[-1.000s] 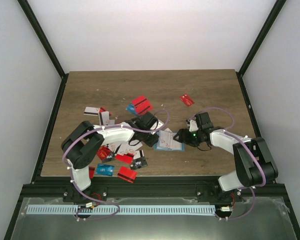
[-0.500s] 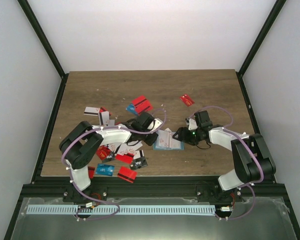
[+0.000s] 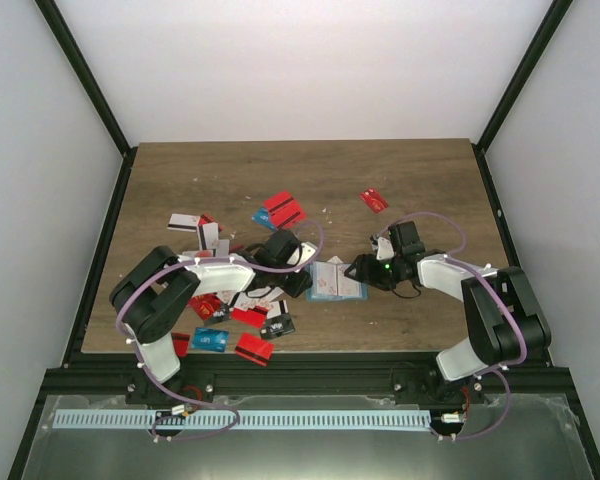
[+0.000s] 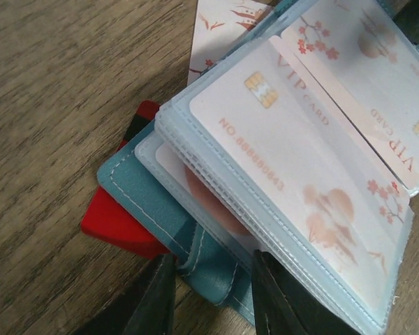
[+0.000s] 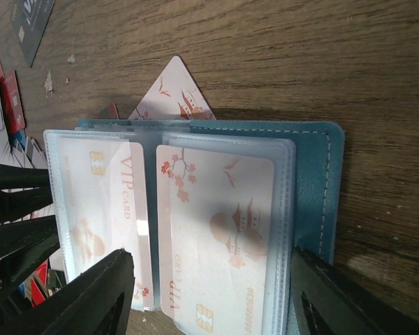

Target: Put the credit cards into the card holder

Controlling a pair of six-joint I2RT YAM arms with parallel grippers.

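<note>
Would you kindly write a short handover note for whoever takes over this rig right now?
Left gripper: fingers straddle the card holder's teal edge; grip unclear.
Right gripper: open, fingers straddling the holder's opposite side.
The holder lies open mid-table; its clear sleeves show at least two white VIP cards.
A red card lies partly under the holder, a white card pokes out behind it.
Left: many loose credit cards near the left arm, one red card farther back.
</note>
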